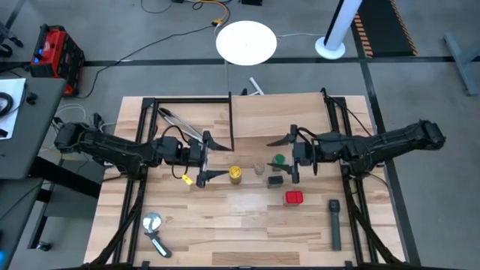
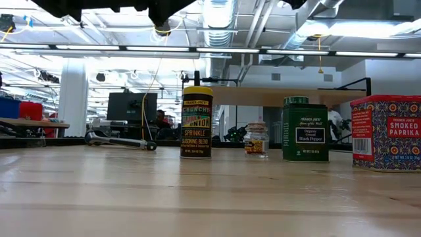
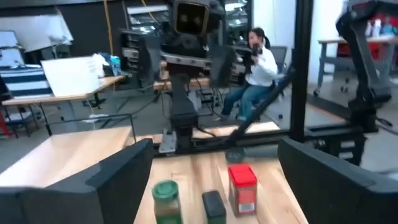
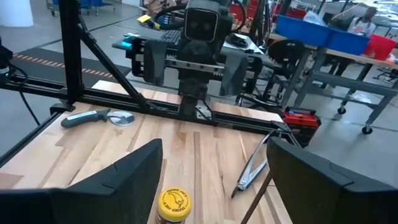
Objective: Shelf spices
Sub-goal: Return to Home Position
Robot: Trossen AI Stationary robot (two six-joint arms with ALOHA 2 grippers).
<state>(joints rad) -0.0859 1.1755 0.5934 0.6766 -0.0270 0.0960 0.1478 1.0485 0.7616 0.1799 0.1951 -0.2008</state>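
So all five spices are sitting on the worktop (image 1: 225,217) in front of the shelf (image 1: 285,112), and none are on it. The yellow jar (image 1: 235,174) is leftmost, then the little clear-tan jar (image 1: 259,168), the green-lidded jar (image 1: 279,160) and the dark grey tin (image 1: 275,180) bunched up close. The red tin (image 1: 294,198) is a bit nearer the front edge.

The left gripper (image 1: 225,160) hangs just beside the yellow jar, fingers wide and empty. The right gripper (image 1: 275,157) faces it over the green-lidded jar and grey tin, also spread wide with nothing in it.

Looks to me like the pull-back-to-home bit. The right arm probably wants to lift clear first, since the jars under it look easy to clip. The tongs (image 1: 180,124) are well out of the way.
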